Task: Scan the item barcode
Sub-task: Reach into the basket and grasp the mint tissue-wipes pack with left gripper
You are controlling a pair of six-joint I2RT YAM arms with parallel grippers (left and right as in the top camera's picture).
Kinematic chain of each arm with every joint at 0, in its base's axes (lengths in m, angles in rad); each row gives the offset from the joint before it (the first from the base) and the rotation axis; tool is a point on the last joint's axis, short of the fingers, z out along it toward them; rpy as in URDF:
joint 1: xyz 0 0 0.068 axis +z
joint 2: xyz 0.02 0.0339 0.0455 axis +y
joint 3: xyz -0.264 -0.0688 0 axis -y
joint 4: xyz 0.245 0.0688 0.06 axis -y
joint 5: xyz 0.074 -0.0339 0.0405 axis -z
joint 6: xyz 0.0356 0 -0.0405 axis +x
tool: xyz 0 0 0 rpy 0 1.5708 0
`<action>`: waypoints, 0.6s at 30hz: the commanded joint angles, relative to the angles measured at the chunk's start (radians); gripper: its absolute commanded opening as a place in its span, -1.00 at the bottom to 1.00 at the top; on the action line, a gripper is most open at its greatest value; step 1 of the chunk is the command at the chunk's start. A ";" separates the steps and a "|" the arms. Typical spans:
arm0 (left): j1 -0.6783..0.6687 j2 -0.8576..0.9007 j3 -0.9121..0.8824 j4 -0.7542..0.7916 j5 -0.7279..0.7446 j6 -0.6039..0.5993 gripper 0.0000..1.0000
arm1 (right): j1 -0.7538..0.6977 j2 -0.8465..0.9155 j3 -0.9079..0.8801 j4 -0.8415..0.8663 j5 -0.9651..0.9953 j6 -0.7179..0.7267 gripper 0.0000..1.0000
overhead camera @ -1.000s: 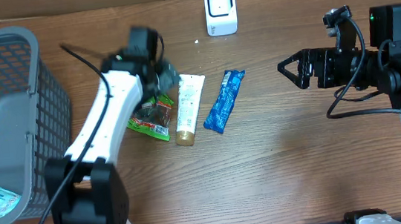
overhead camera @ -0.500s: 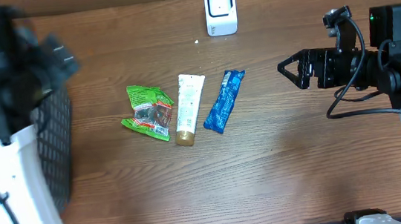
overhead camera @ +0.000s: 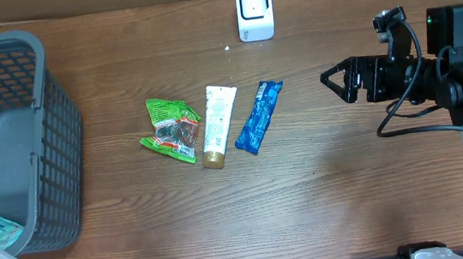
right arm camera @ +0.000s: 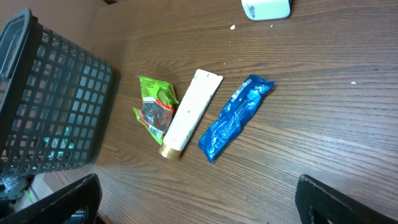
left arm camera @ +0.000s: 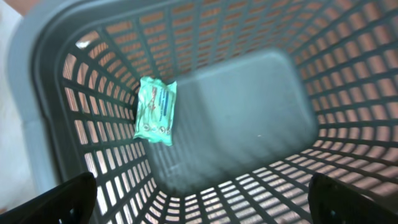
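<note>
You are between items. No item is held, so the step in hand is picking the next one to scan.

Your left gripper (left arm camera: 208, 202) hangs over the basket (overhead camera: 41, 124) with its jaws spread wide and nothing between them. Your right gripper (overhead camera: 336, 81) hovers above the table (overhead camera: 325, 197), well right of the items, also released and empty.

Three items lie in a row on the table, in front of the scanner (overhead camera: 254, 11). The green packet (overhead camera: 171, 129) is on the left, the tube (overhead camera: 218, 124) is in the middle just beside it, and the blue packet (overhead camera: 259, 116) is on the right, set apart.

The blue packet looks the easiest first pick, since it is nearest your right gripper and lies clear of the others. Come down across its narrow width, lift it, and turn its barcode to the scanner's face. I cannot tell which side carries the barcode.

The basket holds one thing, a teal packet (left arm camera: 155, 111), lying flat against the wall at the floor's edge. The rest of the basket floor is bare.
</note>
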 commanded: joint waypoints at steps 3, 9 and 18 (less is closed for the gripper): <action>0.031 0.080 -0.092 0.037 0.021 0.028 1.00 | 0.005 -0.002 0.026 0.006 -0.003 0.003 1.00; 0.076 0.089 -0.269 0.152 0.029 0.026 1.00 | 0.005 -0.002 0.026 -0.008 -0.003 0.003 1.00; 0.149 0.093 -0.484 0.312 -0.020 0.090 1.00 | 0.005 -0.002 0.026 -0.005 -0.003 0.003 1.00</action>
